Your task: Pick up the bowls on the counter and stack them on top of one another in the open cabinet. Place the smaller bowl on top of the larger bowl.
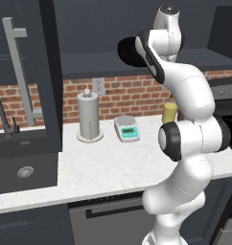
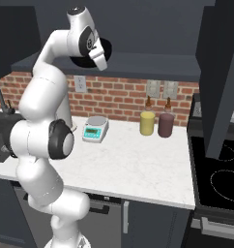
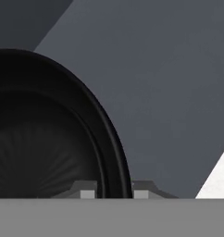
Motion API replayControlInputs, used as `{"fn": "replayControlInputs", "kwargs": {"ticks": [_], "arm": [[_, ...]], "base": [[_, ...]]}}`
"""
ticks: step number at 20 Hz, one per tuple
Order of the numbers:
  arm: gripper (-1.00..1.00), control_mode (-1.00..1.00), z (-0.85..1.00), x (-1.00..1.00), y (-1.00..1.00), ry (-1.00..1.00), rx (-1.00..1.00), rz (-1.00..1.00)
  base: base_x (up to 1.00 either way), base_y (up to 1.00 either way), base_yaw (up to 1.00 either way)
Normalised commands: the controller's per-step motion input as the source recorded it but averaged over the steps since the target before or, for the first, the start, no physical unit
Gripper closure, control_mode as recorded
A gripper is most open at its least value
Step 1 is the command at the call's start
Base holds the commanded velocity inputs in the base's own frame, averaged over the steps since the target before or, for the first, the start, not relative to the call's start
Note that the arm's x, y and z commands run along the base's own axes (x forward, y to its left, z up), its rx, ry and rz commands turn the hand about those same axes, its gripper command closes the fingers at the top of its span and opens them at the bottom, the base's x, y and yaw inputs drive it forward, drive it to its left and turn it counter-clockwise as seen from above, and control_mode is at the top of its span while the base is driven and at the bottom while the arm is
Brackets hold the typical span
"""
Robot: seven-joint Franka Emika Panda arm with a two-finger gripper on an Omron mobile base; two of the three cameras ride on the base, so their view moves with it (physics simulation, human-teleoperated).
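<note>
We find the claw [image 3: 114, 193] clamped on the rim of a black bowl [image 3: 44, 139]: in the hand view one finger tip sits inside the wall and the other outside, the rim pinched between them. A rim pinch suits a wide glossy bowl that the jaws could not span across its body. In the left base view the bowl [image 1: 129, 51] is carried high, level with the shelf of the open cabinet [image 1: 89, 62], beside the arm's wrist; in the right base view the bowl [image 2: 92, 53] hangs at the front edge of that shelf, partly covered by the hand. We cannot tell whether it already rests on the shelf or hangs just above it, nor whether it is the larger or the smaller of the two. We judge the step in hand to be the placing of this bowl in the cabinet. The cabinet door [image 1: 22, 72] with its long bar handle stands swung open to the left, leaving the approach free. Below, the counter [image 1: 118, 162] carries a paper-towel holder [image 1: 88, 116], a small scale [image 1: 127, 128] and two jars [image 2: 156, 124] by the brick wall, all well apart from the bowl, so the raised path clears them. The sink [image 1: 22, 162] lies at the left.
</note>
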Motion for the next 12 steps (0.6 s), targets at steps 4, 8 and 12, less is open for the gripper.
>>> {"fn": "replayControlInputs", "kwargs": {"ticks": [4, 8, 12], "arm": [[1.00, -1.00, -0.08, 0.10, 0.00, -0.02, -0.01, 0.00], [-1.00, -1.00, 0.00, 0.00, 0.00, 0.00, 0.00, 0.00], [-1.00, -1.00, 0.00, 0.00, 0.00, 0.00, 0.00, 0.00]], "base": [[0.00, 0.00, 0.00], [0.00, 0.00, 0.00], [0.00, 0.00, 0.00]]}}
